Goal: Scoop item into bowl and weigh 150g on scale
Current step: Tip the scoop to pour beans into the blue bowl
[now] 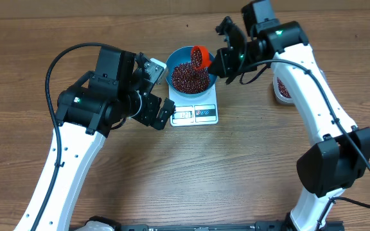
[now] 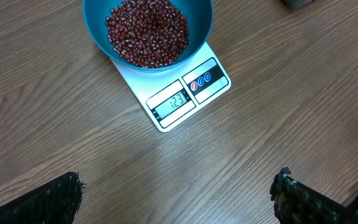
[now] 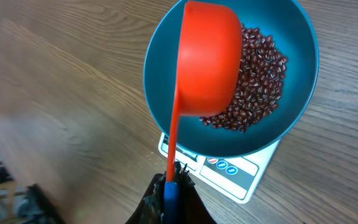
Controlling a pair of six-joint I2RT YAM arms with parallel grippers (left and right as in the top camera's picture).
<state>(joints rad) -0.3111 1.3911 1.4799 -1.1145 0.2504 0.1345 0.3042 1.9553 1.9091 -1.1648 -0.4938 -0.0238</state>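
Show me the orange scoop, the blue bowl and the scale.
orange scoop [image 3: 210, 59], right wrist view, outer side of its cup.
blue bowl [image 2: 201, 25], left wrist view, bare inner wall.
scale [image 2: 173, 101], left wrist view, its display.

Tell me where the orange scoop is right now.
Overhead view: the orange scoop hangs over the blue bowl on the scale, held by the right gripper.

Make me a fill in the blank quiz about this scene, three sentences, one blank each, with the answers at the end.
The blue bowl holding the beans sits on the white ____.
The right gripper is shut on the handle of an orange ____ above the bowl.
The left gripper holds nothing and its jaws stand ____.
Missing words: scale; scoop; open.
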